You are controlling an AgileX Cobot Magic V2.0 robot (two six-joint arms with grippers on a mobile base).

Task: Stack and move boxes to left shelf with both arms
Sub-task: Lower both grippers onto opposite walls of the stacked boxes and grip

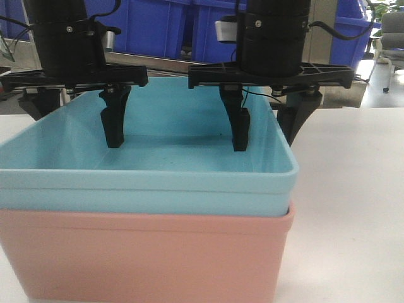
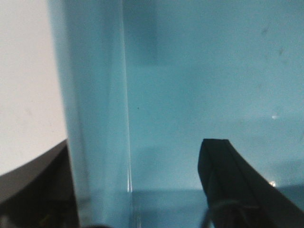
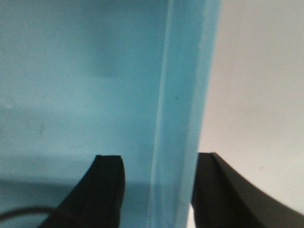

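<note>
- The light sky-blue open-topped plastic bin [image 1: 145,189] sits nested inside the salmon-pink plastic bin [image 1: 145,259] of the same shape. Its rim stands just above the pink rim, so the stacking looks done.
- The pair rests on the white counter [image 1: 353,208], with dark blue crates [image 1: 158,25] behind it. I cannot pick out the left shelf in these views.
- The left claw [image 1: 76,123] straddles the blue bin's left wall. It is spread: the inner finger hangs well clear of the wall, and the outer one sits close against the outside.
- The right claw [image 1: 268,136] straddles the right wall in the same way, also spread, with a visible gap on the inner side. Neither claw is pinching the wall yet.
- The bins look empty, light and fairly stiff, but the thin walls may flex under a pinch.
- The smooth plastic is probably slippery, so a hold high under the rolled rim should resist sliding.
- Pinching only the blue walls may lift the blue bin out of the pink one, leaving it on the counter.
- Both sides need to rise evenly, or the stack will tilt.
</note>
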